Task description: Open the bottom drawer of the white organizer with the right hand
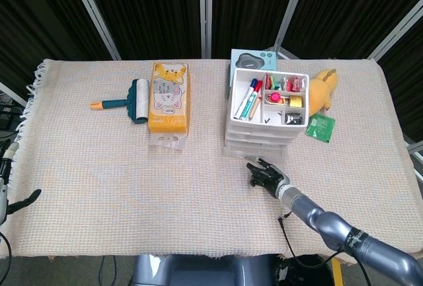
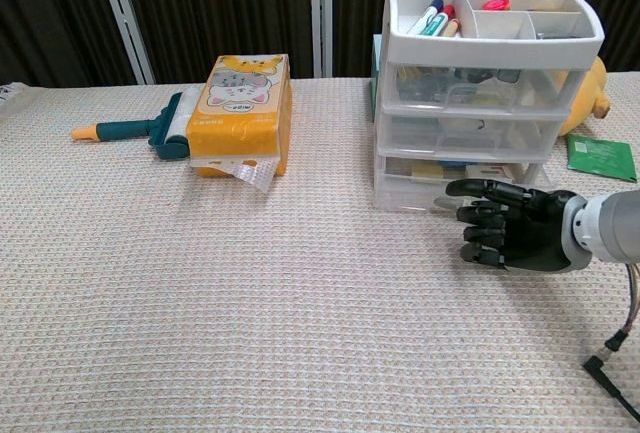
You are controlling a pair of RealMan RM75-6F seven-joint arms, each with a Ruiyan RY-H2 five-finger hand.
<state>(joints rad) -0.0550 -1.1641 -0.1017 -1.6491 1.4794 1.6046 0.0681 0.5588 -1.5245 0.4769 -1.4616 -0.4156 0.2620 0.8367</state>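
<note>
On the woven cloth (image 1: pixel 99 167), your right hand (image 2: pixel 510 236) sits at the organizer's (image 2: pixel 480 103) six o'clock, fingers curled against the partly drawn-out bottom drawer (image 2: pixel 445 185), seemingly hooking its front to pull, though I cannot tell if it grips.

A table under a woven beige cloth (image 1: pixel 99 167) carries a lint roller (image 1: pixel 129 100) at ten o'clock, a tissue pack (image 1: pixel 168 98) beside it, a white organizer (image 1: pixel 264 111) at one o'clock, and a yellow plush (image 1: pixel 322 88) and green packet (image 1: pixel 321 127) at two.
</note>
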